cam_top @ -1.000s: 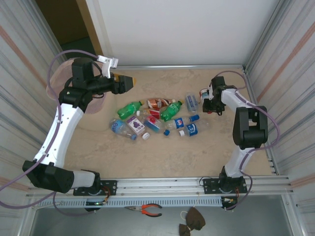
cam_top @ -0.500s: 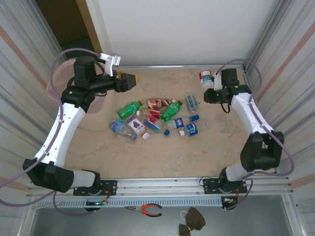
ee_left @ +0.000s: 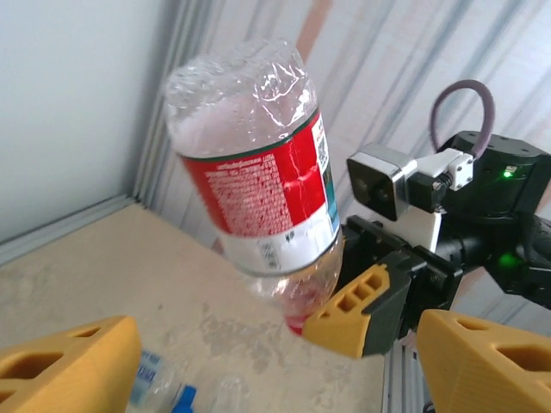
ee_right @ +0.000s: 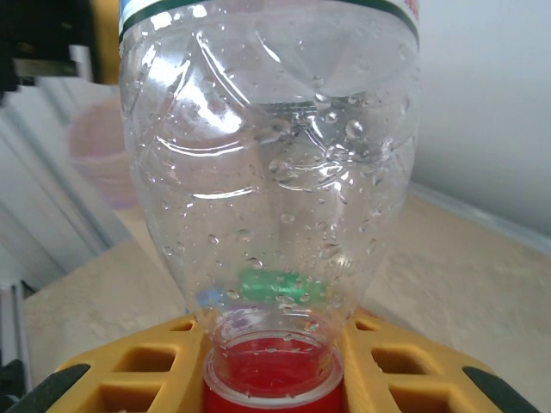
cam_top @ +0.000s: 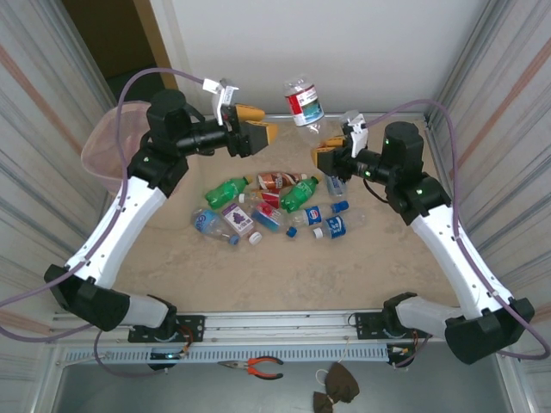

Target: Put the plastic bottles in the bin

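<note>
A clear plastic bottle (cam_top: 303,101) with a red and white label hangs in the air above the far middle of the table, base up. My right gripper (cam_top: 326,151) is shut on its red cap (ee_right: 271,379), and the bottle's wet body (ee_right: 271,155) rises straight out of the yellow fingers. My left gripper (cam_top: 262,126) is open just left of this bottle (ee_left: 258,172), level with it, with nothing between its fingers. Several more plastic bottles (cam_top: 275,200), green ones and clear ones, lie heaped on the table below. The bin (cam_top: 114,142), with its pink bag, stands at the far left behind my left arm.
Corrugated metal walls close in both sides and a white wall stands at the back. The sandy tabletop (cam_top: 284,267) is bare between the heap and the arm bases. Pliers (cam_top: 258,367) lie below the front rail.
My right arm has swung up and towards the middle, lifting the red-labelled bottle high. My left arm has reached right towards it and its jaws have spread wider.
</note>
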Tool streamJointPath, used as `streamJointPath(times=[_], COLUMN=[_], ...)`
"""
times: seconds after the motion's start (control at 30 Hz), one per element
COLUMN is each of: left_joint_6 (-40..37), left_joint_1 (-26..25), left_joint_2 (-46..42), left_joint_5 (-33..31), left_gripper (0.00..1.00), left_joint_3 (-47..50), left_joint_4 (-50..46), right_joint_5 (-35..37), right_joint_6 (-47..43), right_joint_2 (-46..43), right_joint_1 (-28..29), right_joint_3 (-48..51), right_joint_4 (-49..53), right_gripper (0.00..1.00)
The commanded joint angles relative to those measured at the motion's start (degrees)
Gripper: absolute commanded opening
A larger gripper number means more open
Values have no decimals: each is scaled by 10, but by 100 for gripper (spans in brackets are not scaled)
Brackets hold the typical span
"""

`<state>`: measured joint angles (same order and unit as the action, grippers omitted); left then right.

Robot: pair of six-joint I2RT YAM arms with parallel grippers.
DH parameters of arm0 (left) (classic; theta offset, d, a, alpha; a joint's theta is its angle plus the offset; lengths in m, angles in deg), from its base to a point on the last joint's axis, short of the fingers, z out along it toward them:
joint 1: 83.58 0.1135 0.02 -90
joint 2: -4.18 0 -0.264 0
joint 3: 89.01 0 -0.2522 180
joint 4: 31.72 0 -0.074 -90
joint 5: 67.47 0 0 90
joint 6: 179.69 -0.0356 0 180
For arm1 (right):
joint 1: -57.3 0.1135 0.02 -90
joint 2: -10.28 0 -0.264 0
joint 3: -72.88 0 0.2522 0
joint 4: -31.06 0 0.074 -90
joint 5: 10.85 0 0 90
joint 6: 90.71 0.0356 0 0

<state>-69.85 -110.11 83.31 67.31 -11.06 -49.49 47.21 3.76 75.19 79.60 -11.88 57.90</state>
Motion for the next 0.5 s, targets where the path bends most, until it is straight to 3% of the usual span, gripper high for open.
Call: streamJointPath(times=[0.0, 0.47], left_joint_6=[9, 58], left_joint_1=[-19, -63], left_joint_2=[7, 52], left_joint_5=[20, -24], left_gripper=[90, 90], left_joint_3=[-28, -60], left_joint_4=[72, 112], right_joint_5=[-19, -48], right_joint_6=[19, 36], right_joint_2=[-16, -22], right_joint_1=[16, 49], right_joint_3=[-2, -2], right_joint_4=[-62, -105], right_gripper=[27, 27])
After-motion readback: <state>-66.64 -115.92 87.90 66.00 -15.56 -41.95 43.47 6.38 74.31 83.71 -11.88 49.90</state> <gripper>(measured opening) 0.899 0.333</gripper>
